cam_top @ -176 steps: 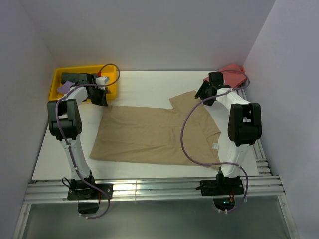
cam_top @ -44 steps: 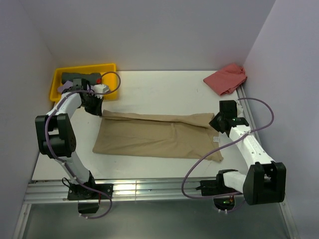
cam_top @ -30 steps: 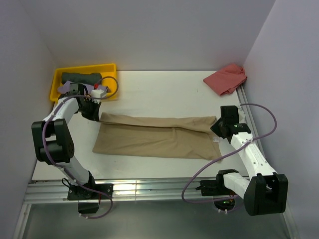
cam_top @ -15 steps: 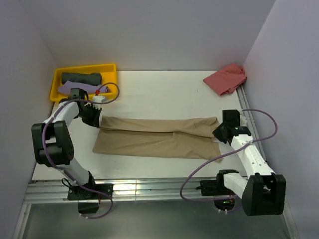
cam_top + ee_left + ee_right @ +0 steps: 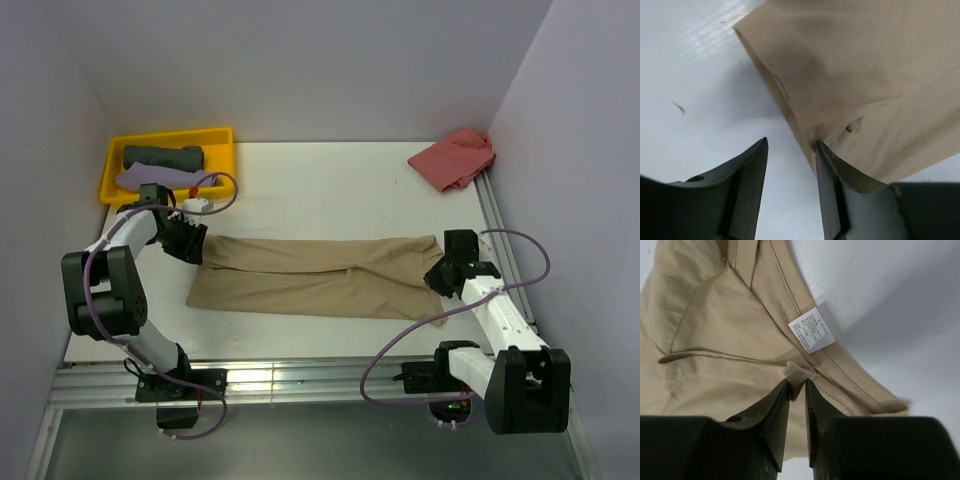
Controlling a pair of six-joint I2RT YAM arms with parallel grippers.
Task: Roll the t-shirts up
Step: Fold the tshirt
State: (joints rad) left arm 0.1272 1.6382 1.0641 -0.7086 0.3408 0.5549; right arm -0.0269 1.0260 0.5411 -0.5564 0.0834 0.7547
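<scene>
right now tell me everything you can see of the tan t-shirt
The tan t-shirt is soft beige cloth with stitched hems, folded lengthwise into a long flat band across the white table. A white care label shows near its ribbed collar. The right gripper pinches a small tuck of cloth at that end; the left gripper stands open at the other end, one finger against the hem.

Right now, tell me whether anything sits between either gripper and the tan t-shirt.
Nothing visible does. The left gripper stands open at the tan t-shirt's left end, one finger touching its edge. The right gripper has a small fold of cloth between its fingers beside the care label.
</scene>
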